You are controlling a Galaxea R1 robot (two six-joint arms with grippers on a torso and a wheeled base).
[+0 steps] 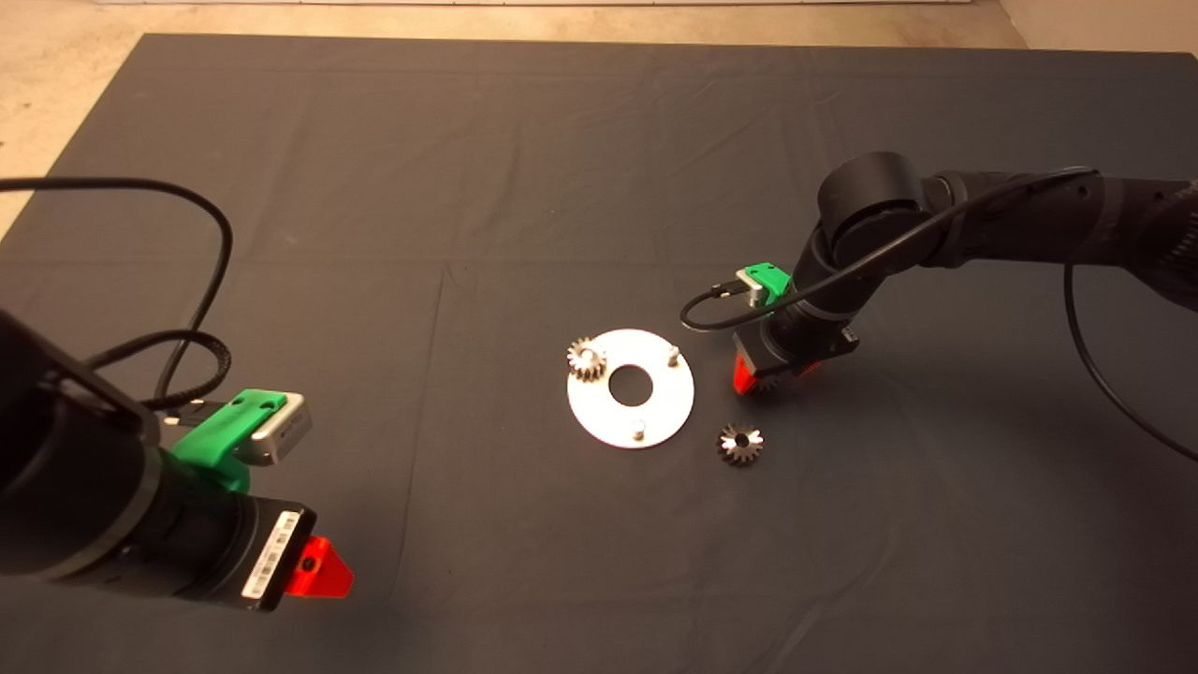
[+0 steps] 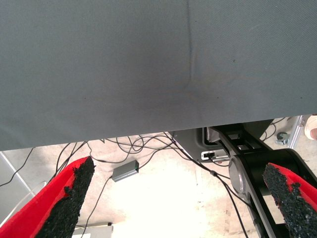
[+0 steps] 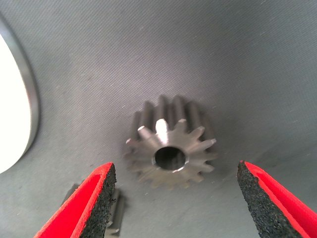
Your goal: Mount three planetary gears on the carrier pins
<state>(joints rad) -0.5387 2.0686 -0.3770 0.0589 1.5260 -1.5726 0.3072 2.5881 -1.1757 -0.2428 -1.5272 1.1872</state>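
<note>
The flat silver disc (image 1: 655, 412) lies mid-mat with the carrier pins on it. One planetary gear (image 1: 587, 358) sits on the pin at its left rim. Two pins (image 1: 672, 356) (image 1: 638, 431) stand bare. A second gear (image 1: 739, 444) lies loose on the mat by the disc's lower right. My right gripper (image 1: 760, 378) is low over the mat just right of the disc. In the right wrist view it (image 3: 176, 169) is open, with a third gear (image 3: 171, 148) lying flat between its fingers, untouched. The disc's rim (image 3: 30, 99) shows beside it. My left gripper (image 1: 318, 566) waits open at the lower left.
The dark mat (image 1: 524, 187) covers the table. Pale floor shows beyond its far edge. A black cable (image 1: 721, 309) loops from the right wrist close above the disc. The left wrist view shows the mat's edge (image 2: 148, 99), and floor with cables (image 2: 133, 168) beyond it.
</note>
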